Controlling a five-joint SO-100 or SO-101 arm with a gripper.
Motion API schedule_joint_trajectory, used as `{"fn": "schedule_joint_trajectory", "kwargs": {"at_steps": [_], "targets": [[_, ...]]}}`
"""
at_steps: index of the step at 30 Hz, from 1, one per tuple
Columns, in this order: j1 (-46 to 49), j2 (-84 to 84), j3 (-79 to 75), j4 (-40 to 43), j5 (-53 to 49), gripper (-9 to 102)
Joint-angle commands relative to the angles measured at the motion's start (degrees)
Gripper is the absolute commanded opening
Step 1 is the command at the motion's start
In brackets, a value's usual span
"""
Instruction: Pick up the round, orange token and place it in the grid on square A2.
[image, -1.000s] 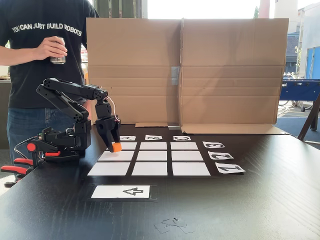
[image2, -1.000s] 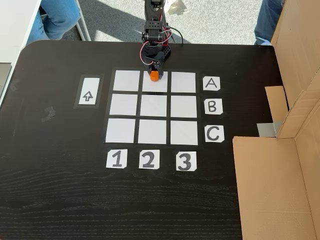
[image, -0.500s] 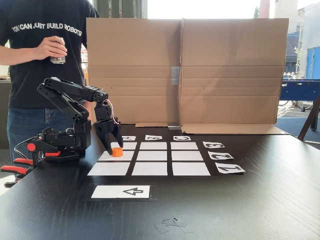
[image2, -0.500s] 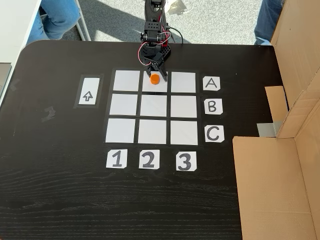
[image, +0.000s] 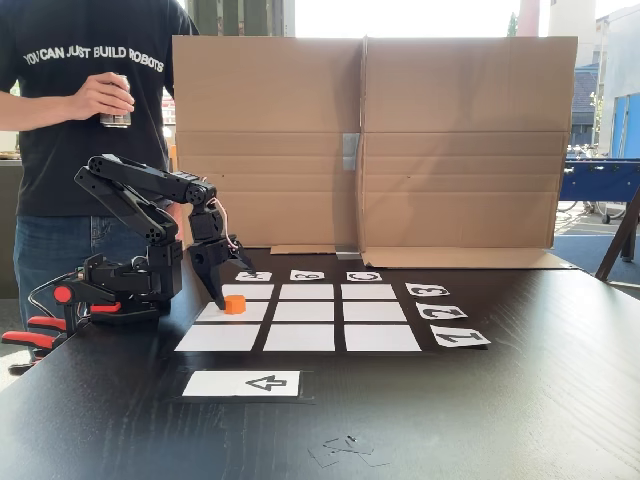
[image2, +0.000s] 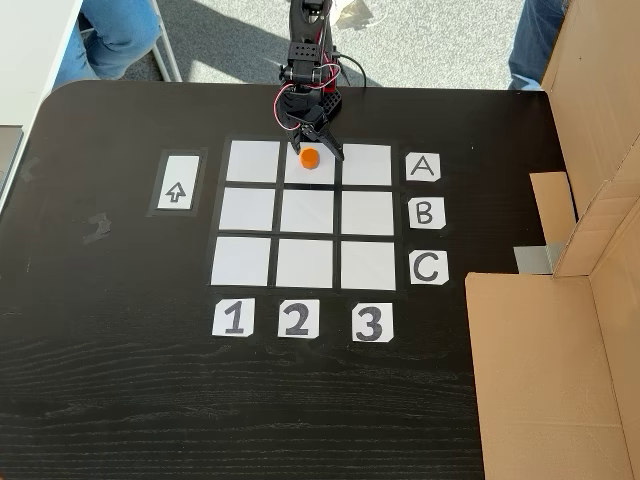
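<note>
Orange token (image2: 309, 157) resting flat on square A2 (image2: 311, 172), middle cell of the row beside the A card (image2: 423, 166). Just behind, gripper (image2: 319, 152) spread wide, straddling the token, tips low. Risk from here: clipping the token with a finger while lifting away, nudging it off the cell.
</note>
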Motion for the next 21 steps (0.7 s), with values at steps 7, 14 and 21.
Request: {"fn": "schedule_joint_trajectory", "kwargs": {"at_steps": [7, 14, 21], "targets": [[14.7, 6.8, 0.1, -0.2, -5.6, 53], [33.7, 11.1, -3.0, -9.6, -8.1, 53], [52.0, 15.3, -10.0, -25.3, 2.8, 53]]}}
